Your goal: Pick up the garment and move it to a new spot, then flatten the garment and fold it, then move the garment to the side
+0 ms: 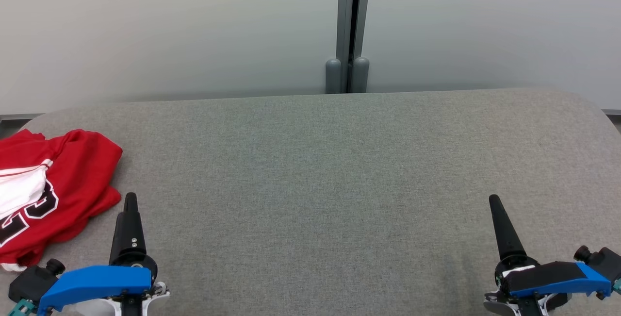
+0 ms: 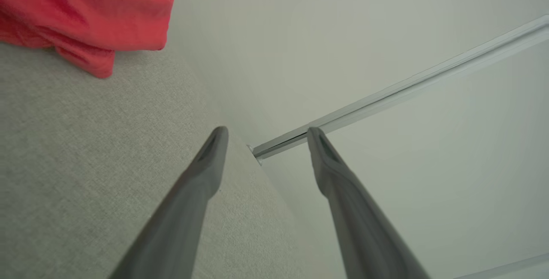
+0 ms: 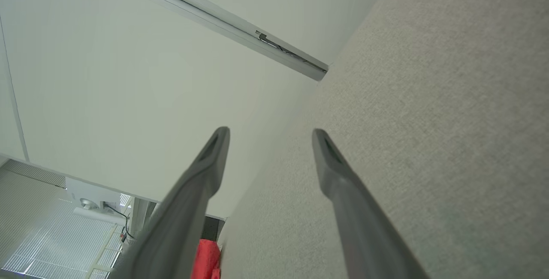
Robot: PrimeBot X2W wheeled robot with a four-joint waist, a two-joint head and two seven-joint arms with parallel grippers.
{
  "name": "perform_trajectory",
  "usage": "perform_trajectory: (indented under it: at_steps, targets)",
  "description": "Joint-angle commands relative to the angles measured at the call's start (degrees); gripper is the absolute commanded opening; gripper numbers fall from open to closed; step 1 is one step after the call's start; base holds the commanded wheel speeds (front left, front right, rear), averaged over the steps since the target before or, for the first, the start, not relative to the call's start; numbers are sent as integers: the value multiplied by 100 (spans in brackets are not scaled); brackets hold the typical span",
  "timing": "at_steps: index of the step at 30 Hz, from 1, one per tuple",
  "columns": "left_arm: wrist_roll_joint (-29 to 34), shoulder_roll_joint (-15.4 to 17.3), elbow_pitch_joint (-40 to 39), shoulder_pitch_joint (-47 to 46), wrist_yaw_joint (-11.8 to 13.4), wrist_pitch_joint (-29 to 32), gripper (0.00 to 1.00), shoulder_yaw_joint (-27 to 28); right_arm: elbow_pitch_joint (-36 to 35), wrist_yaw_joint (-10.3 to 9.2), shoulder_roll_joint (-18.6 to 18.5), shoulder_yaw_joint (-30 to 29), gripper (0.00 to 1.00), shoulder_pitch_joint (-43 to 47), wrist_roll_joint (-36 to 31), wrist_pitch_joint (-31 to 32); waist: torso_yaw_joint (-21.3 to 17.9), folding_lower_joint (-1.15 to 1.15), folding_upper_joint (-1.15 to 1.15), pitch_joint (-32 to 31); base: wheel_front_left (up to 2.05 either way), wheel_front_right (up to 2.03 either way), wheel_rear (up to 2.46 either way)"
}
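- Garment (image 1: 63, 180) and left tool (image 1: 130, 204) sit close together at the left end of the surface (image 1: 310, 185). The tool's tip is just beside the cloth's right hem and does not touch it.
- The left tool's two dark fingers (image 2: 206, 172) are spread wide in its wrist view, with nothing between them, well above the grey fabric.
- The right tool (image 1: 495, 204) is at the lower right of the head view, well apart from the garment. Its fingers (image 3: 343, 176) are also spread wide and hold nothing.
- Both tools point toward the far edge of the surface, each with a blue cover (image 1: 97, 279) on its body.
- The garment is red with a white panel and black, white-edged numerals. It lies crumpled at the surface's left edge, running out of the head view.
- A red scrap of it shows low in the right wrist view, beside one finger's base.
- Behind the surface stands a pale wall (image 1: 170, 29) with a grey post (image 1: 350, 29) at its middle.
- Window blinds (image 3: 34, 236) show at the lower left of the right wrist view.
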Motion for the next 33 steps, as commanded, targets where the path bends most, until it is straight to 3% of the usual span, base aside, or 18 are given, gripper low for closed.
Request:
perform_trajectory:
  at_steps: [1, 10, 19, 33]
  targets:
    - [316, 49, -136, -136, 40, -72, 100, -24, -105, 5, -41, 25, 100, -152, -312, -79, 3, 0, 0, -4, 0, 0, 0]
    - [1315, 55, -203, -71, 234, -249, 100, -95, -89, 7, -47, 118, 100, -174, -1319, -258, 22, 0, 0, -23, 0, 0, 0]
    - [2440, 60, -138, -34, 277, -412, 100, -255, -19, 8, -54, 266, 100, -178, -2052, -419, 38, 0, 0, -27, 0, 0, 0]
    - [3636, 156, -101, -38, 375, -641, 100, -435, 73, 10, -62, 373, 100, -186, -3170, -647, 57, 0, 0, -26, 0, 0, 0]
